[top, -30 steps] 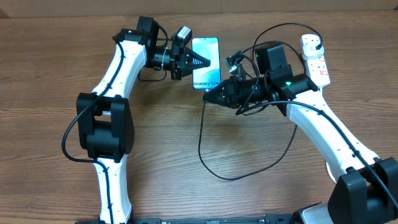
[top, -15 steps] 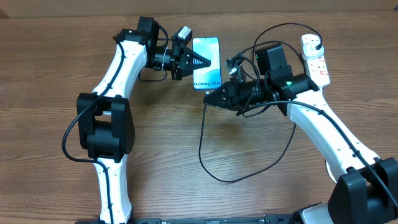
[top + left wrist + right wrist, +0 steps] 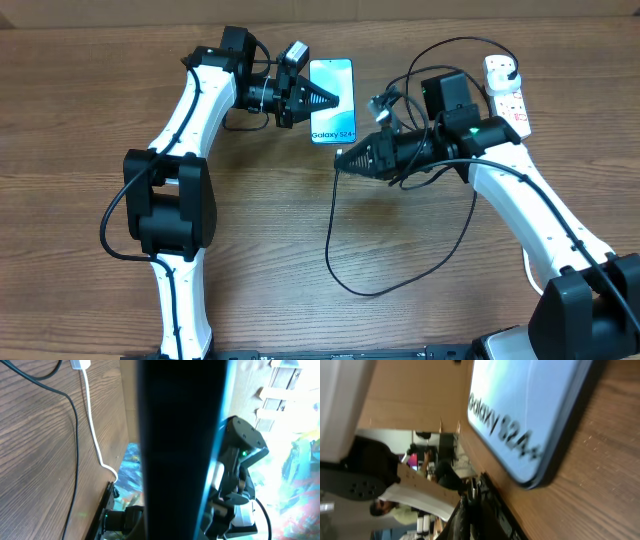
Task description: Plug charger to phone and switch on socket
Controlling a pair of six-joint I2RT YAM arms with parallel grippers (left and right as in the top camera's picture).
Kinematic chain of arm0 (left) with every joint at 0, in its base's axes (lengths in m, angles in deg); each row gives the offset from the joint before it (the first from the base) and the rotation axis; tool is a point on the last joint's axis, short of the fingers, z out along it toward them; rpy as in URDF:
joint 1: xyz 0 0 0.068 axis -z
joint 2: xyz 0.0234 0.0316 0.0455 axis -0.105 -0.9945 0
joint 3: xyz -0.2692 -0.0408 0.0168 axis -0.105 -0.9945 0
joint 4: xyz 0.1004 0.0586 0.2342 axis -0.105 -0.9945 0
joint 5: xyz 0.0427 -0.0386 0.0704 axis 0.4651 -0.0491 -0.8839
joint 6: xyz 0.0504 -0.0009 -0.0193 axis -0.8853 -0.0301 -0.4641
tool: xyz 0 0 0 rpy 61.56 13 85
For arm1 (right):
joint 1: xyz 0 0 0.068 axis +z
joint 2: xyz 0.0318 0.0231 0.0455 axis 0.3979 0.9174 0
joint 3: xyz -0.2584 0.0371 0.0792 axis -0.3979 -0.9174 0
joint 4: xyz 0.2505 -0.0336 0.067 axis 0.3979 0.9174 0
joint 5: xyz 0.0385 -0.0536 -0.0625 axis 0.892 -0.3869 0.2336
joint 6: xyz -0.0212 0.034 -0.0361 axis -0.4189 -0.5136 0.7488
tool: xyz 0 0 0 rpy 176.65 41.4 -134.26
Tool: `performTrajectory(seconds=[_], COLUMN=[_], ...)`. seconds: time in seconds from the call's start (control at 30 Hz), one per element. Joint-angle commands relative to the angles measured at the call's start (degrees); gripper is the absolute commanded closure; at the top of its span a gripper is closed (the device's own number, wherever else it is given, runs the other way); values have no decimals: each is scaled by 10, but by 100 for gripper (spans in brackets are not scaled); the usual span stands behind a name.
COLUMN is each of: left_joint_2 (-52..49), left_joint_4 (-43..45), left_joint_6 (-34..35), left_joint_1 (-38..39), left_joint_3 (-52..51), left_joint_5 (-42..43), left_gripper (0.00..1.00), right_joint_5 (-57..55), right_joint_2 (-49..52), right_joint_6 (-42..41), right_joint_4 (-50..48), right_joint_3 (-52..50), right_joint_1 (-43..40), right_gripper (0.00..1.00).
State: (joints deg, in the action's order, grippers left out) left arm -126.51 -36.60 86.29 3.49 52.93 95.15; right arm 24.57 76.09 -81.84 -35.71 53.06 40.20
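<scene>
Nothing on the list looks finished yet. The phone (image 3: 335, 125) is held face up above the bench (image 3: 80, 250), its pale blue-teal screen lit and showing the dark "Galaxy S24" lettering. The left gripper (image 3: 322, 98) reaches in from the side with its jaws pressed together. Its pointed tip rests on the upper part of the screen, and I take that for gripping the phone rather than just steadying it.

The right gripper (image 3: 345, 157) sits just below the phone's bottom edge. Its jaws are closed, and they seem to be pinching the charger (image 3: 329, 235) close to its connector end, since the thin black cable drops away from that tip. From there the cable swings in a wide loose loop across the bench and climbs back toward the socket (image 3: 510, 98). In the right wrist view the phone's lower corner (image 3: 520, 415) fills the frame, but I cannot make out the connector or the port, so by my reckoning it has not gone in.

The white power strip lies at the far right, well apart from the phone. The black plug (image 3: 505, 68) appears seated at its far end. Its red switches are too small for me to read. Seating the connector and flipping the switch both look left to do.
</scene>
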Motion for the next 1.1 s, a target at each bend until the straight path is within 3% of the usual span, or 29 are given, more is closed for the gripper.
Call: performTrajectory(seconds=[0.0, 0.7, 1.07], left_joint_2=[4, 4, 4], left_joint_4=[2, 2, 2], left_joint_6=[-6, -11, -15], left_joint_1=[2, 3, 3], left_joint_3=[6, 6, 6], left_joint_5=[26, 26, 26], left_gripper=[96, 96, 96], right_joint_5=[19, -46, -15], right_joint_2=[2, 11, 19], right_joint_6=[46, 13, 9], right_joint_4=[10, -17, -45], right_joint_3=[1, 1, 1], right_joint_1=[16, 14, 9], right_gripper=[96, 96, 96])
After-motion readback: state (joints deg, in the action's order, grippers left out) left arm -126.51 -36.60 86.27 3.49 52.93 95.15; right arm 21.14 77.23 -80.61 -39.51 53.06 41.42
